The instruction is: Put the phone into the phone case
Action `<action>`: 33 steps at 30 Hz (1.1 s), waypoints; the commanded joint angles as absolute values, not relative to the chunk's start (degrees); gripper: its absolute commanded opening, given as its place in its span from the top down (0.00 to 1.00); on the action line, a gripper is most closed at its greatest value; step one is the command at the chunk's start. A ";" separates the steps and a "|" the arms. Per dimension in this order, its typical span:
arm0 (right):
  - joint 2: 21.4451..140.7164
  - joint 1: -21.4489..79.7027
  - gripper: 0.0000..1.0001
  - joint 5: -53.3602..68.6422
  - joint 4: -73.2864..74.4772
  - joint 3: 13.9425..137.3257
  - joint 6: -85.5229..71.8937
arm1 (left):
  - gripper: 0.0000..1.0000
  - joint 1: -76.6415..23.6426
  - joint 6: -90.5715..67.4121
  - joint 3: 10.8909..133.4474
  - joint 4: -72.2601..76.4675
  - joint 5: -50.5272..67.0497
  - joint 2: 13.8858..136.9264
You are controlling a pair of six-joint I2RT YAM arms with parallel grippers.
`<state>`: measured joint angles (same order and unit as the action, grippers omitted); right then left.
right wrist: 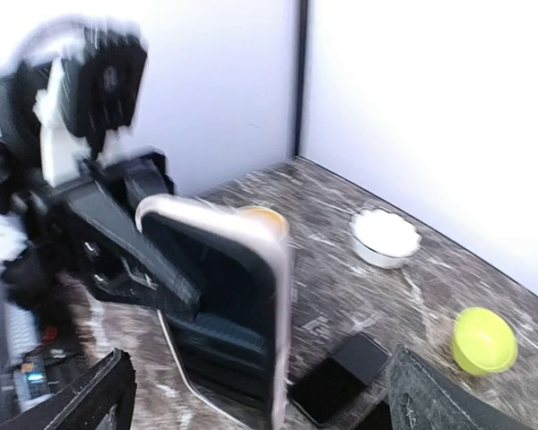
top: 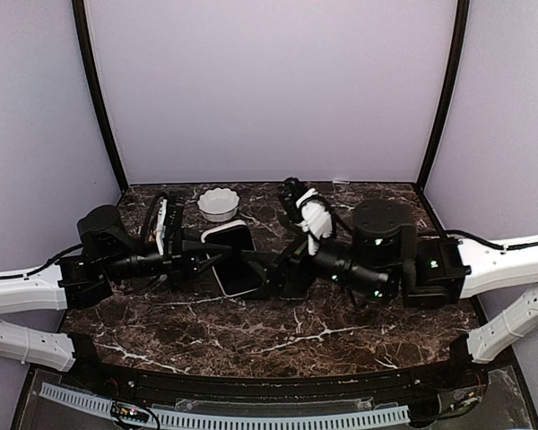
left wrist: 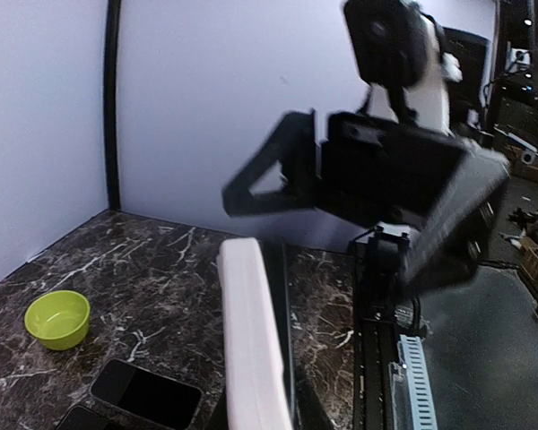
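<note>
Left pincer (top: 197, 258) is closed on the left edge of the white-rimmed phone case (top: 235, 260), holding it on edge above the middle of the dark marble worktop (top: 251, 331). Right pincer (top: 282, 267) stands just beside the case's opposite edge. In the right wrist view its fingers (right wrist: 99, 394) are spread wide at either side of the frame with the case between them, so it is open and grips nothing. The case interior reads dark; whether a phone sits in it cannot be told. A dark phone (left wrist: 146, 394) lies flat on the worktop near a green bowl (left wrist: 57, 318), apart from both pincers. A second dark flat item beside it is cut off by the frame edge. A white scalloped bowl (top: 219, 204) stands behind the case, toward the rear wall. Each wrist view shows the opposing arm blurred.
</note>
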<state>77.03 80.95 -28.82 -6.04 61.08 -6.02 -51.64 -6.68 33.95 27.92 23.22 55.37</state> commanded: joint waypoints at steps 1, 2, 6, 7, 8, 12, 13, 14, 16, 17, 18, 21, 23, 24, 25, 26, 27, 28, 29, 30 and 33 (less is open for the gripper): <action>69.85 74.83 0.01 -0.59 -4.21 59.25 -5.43 | 1.00 -51.65 -1.96 35.49 30.08 39.11 52.75; 69.74 74.42 0.03 2.01 -3.81 59.93 -4.67 | 1.00 -51.62 -1.86 35.50 30.11 40.25 52.78; 72.27 73.98 0.21 7.13 -2.22 63.67 -1.98 | 1.00 -51.61 -2.58 35.42 31.28 44.46 53.61; 73.05 73.84 0.25 7.87 -1.73 64.59 -1.80 | 1.00 -51.65 -3.08 35.42 31.46 45.46 53.79; 73.69 73.60 0.28 8.54 -1.23 65.39 -1.99 | 1.00 -51.65 -3.34 35.42 31.77 45.71 54.03; 75.32 72.13 0.29 14.02 -0.61 66.45 -3.14 | 1.00 -51.65 -3.81 35.30 32.01 45.88 54.08; 75.65 72.08 0.28 13.55 -0.72 66.34 -3.50 | 1.00 -51.67 -3.84 35.27 32.13 45.88 54.02; 76.06 72.04 0.29 12.66 -0.83 66.17 -3.90 | 1.00 -51.68 -4.10 35.18 32.45 45.92 54.02; 76.81 71.90 0.39 12.62 -1.84 65.88 -4.73 | 1.00 -51.60 -4.39 35.14 32.69 46.03 54.16; 77.15 71.90 0.49 13.20 -2.18 65.90 -4.97 | 1.00 -51.64 -4.44 35.15 32.69 46.08 54.19; 77.44 71.81 0.63 13.77 -2.38 66.06 -5.08 | 1.00 -51.67 -4.43 35.15 32.65 46.17 54.22; 77.25 71.60 1.00 13.93 -3.64 66.02 -5.41 | 1.00 -51.68 -4.34 35.16 32.47 46.16 54.08; 76.64 71.43 1.00 13.37 -5.28 65.60 -5.96 | 1.00 -51.66 -4.33 35.16 32.44 46.14 54.13; 76.49 71.45 1.00 12.77 -5.83 65.57 -6.21 | 1.00 -51.61 -4.34 35.22 32.43 46.10 54.14; 76.20 71.45 1.00 12.19 -6.35 65.63 -6.54 | 1.00 -51.64 -4.32 35.24 32.43 46.08 54.21; 76.01 71.46 1.00 11.52 -6.67 65.77 -6.77 | 0.97 -51.65 -4.20 35.24 32.43 45.84 54.22; 75.76 71.44 1.00 11.06 -7.02 65.89 -6.91 | 0.92 -51.65 -4.17 35.20 32.39 45.77 54.23; 75.36 71.41 1.00 10.99 -7.52 65.85 -6.98 | 0.75 -51.62 -3.90 35.18 32.29 45.59 54.23; 74.83 71.44 1.00 10.99 -8.39 65.57 -7.19 | 0.67 -51.64 -3.84 35.10 32.26 45.43 54.23; 74.21 71.45 1.00 10.98 -9.61 65.14 -7.39 | 0.58 -51.62 -3.75 35.04 32.26 45.11 54.23; 71.98 71.26 1.00 11.14 -13.30 63.95 -7.90 | 0.56 -51.67 -3.49 34.91 32.14 44.18 54.36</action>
